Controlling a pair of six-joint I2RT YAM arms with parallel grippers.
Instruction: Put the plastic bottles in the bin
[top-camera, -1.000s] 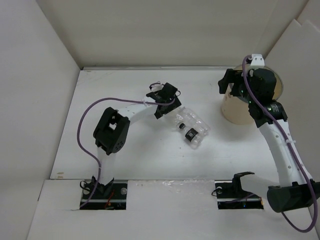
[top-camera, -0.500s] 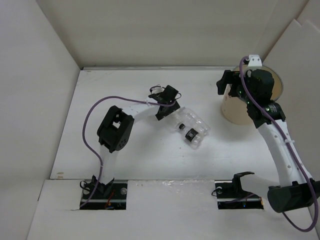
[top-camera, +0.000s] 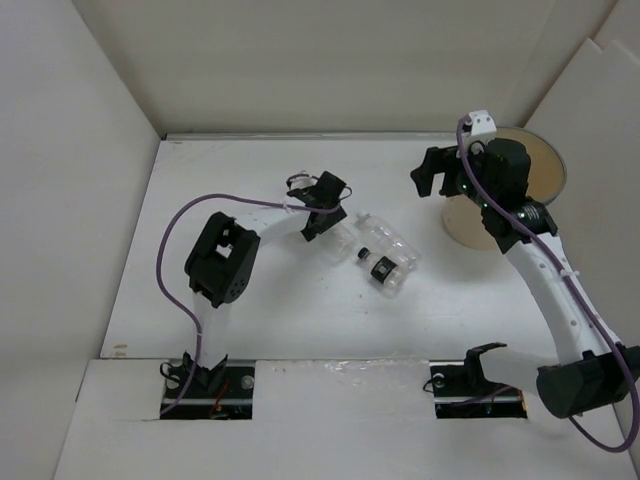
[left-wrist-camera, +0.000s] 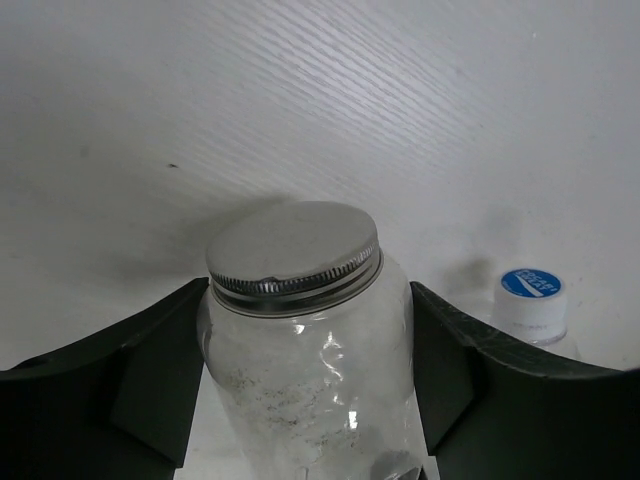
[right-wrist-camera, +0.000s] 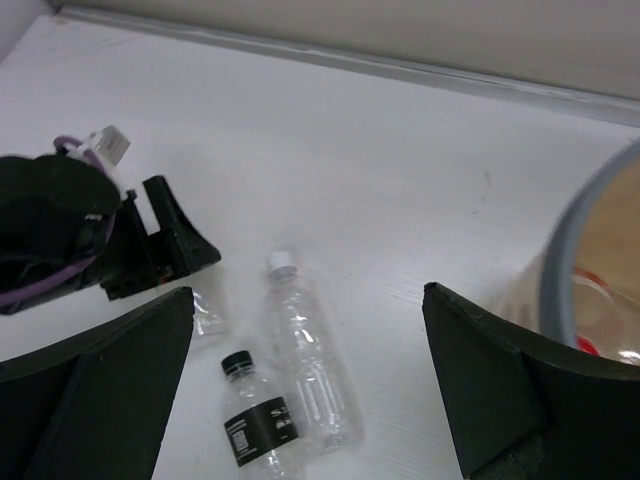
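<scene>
Left end effector (left-wrist-camera: 308, 300) clamps a clear silver-lidded bottle (left-wrist-camera: 295, 250) on the worktop (top-camera: 250, 330), white-capped bottle (right-wrist-camera: 305, 345) and black-labelled bottle (right-wrist-camera: 255, 420) lie mid-worktop, right end effector (top-camera: 430, 178) hangs wide open, empty, just beside the bin (top-camera: 465, 225).

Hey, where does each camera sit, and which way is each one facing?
Top external: above and behind the bases, looking down on the table; both arms, left claw and right claw show.
Left wrist: on the left arm, looking along its fingers at a silver-lidded jar between them.
Right wrist: on the right arm, looking down past its fingers at the black-label bottle and the bin.
Shared: top and right wrist both show the left claw and that bottle.
</scene>
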